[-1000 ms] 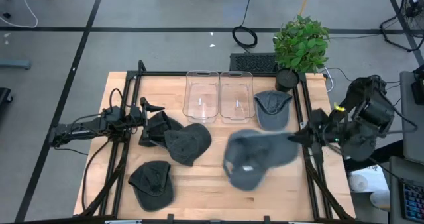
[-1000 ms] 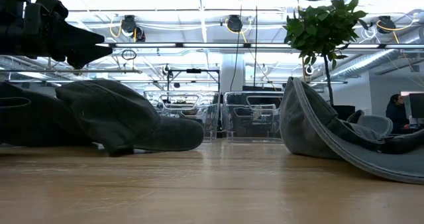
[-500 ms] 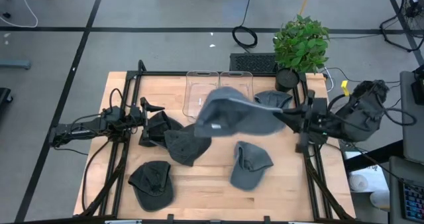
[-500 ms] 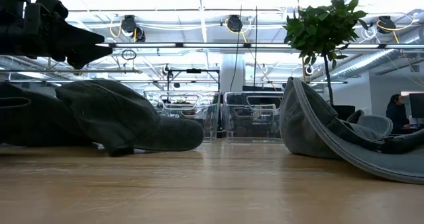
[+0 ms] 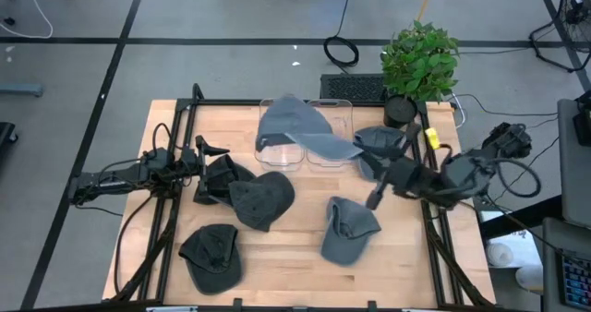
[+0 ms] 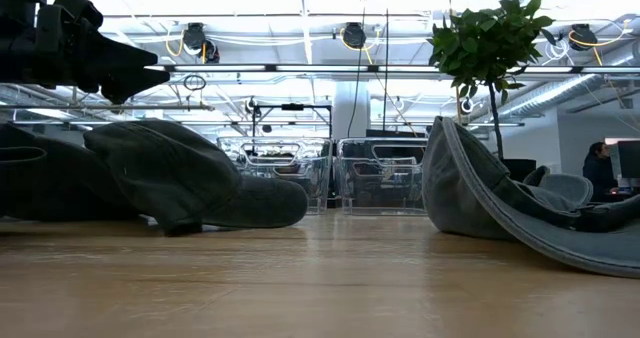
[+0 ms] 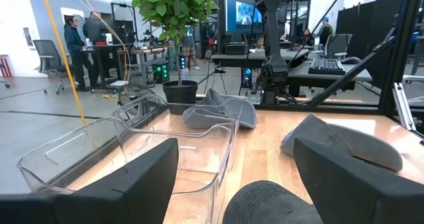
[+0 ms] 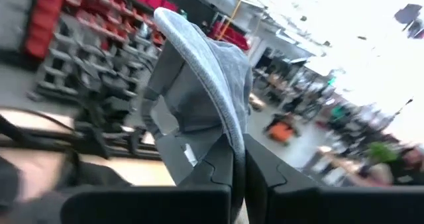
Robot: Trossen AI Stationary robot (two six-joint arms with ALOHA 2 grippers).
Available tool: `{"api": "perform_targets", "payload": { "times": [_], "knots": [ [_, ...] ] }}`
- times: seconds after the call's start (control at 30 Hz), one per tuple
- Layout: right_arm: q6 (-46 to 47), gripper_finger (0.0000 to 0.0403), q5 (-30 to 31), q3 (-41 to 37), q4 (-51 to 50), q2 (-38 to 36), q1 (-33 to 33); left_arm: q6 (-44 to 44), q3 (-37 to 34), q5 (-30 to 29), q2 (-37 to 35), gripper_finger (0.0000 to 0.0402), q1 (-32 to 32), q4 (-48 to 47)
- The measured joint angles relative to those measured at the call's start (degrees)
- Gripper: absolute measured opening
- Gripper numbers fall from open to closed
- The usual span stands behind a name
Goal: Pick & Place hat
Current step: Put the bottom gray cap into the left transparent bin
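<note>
Right gripper (image 5: 369,169): reaches in from the table's right side, over its back right part; fingers (image 8: 218,177) pressed together, pinching the brim of a grey hat (image 5: 294,126).
Held hat: hangs above the two clear bins (image 5: 328,135) at the back of the table, its crown over the left bin, its brim stretching toward the gripper. In the right wrist view the hat (image 8: 205,78) stands up from between the fingertips.
Left gripper (image 5: 205,155): waits low at the table's left side, fingers (image 7: 142,174) spread wide, holding nothing; a dark hat (image 5: 220,178) lies just beside it.
Other hats on the table (image 5: 295,257): one (image 5: 261,199) near the middle, touching the dark hat; one (image 5: 212,255) at the front left; one (image 5: 349,231) at the front right; one (image 5: 380,150) at the back right, beside the right bin.
Plant (image 5: 420,61): potted, off the back right corner.
Low view: hats (image 6: 160,173) lie left and right on the wood, the bins (image 6: 330,173) behind them.
Room: a person (image 7: 74,42) stands at a desk beyond the table.
</note>
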Motion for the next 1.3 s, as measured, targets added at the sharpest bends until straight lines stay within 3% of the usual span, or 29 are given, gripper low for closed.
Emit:
{"api": "perform_targets", "payload": {
  "times": [0.33, 0.57, 0.97, 1.3],
  "knots": [
    [-33.22, 0.0000, 8.77, 0.00, 12.24, 4.75, -1.49, 4.69, -0.01, -0.02, 0.01, 0.0306, 0.00, 0.01],
    [-40.13, 0.0000, 7.55, 0.00, 11.41, 6.01, -5.43, 3.82, 0.00, -0.01, 0.00, 0.0306, 0.00, 0.69],
    [-57.51, 0.0000, 3.44, -0.04, 11.02, 7.25, -12.48, -27.16, 0.02, 0.56, 0.00, 0.0306, 0.00, 14.24],
    [-66.62, 0.0000, 2.66, -0.08, 9.99, 7.12, -14.68, -33.35, 0.02, 0.00, 0.00, 0.0306, 0.00, 18.16]
  ]
}}
